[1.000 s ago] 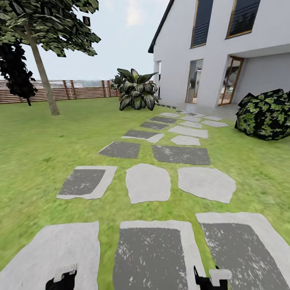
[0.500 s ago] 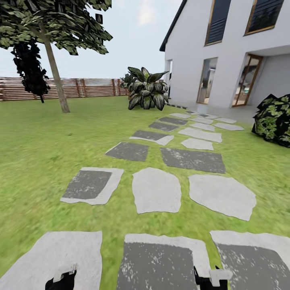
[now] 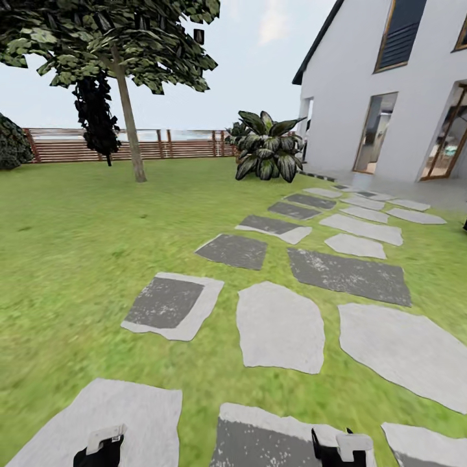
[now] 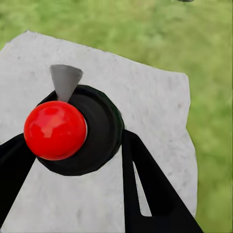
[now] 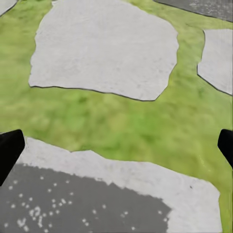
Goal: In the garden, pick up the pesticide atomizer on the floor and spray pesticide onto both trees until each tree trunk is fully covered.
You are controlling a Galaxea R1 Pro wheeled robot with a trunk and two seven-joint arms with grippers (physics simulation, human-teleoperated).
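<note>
1 tall tree with a thick, slightly leaning grey-brown trunk (image 3: 129, 130) and a blocky dark green canopy is recorded at the far left of the head view, rooted in the green lawn (image 3: 71, 246) near the brown horizontal-slat wooden fence (image 3: 185, 145). A near-black, thin-trunked tree (image 3: 97, 113) is seen just beside it, on its left. A broad striped-leaf plant (image 3: 267, 150) is noted at the corner of the white house (image 3: 363, 91), and a path of grey stepping stones (image 3: 279, 327) is laid from the robot toward that house.

The pesticide atomizer, a black round body with a red ball top and a grey cone nozzle (image 4: 103, 131), is found in the left gripper (image 3: 98, 452). In the left wrist view its 2 black fingers (image 4: 145, 189) are pressed against opposite sides of the black body, so the atomizer is gripped. A pale grey stone slab (image 4: 145, 92) is seen beneath it, with grass at the slab's edge.

The right gripper (image 5: 116, 145) is recorded with its 2 fingers spread wide apart, 1 at each edge of the right wrist view, and nothing is held between them. Grass and 2 pale slabs are seen below it, along with 1 darker speckled slab (image 5: 58, 204).

Both grippers are seen low at the near edge of the head view, well apart from the thick trunk.
</note>
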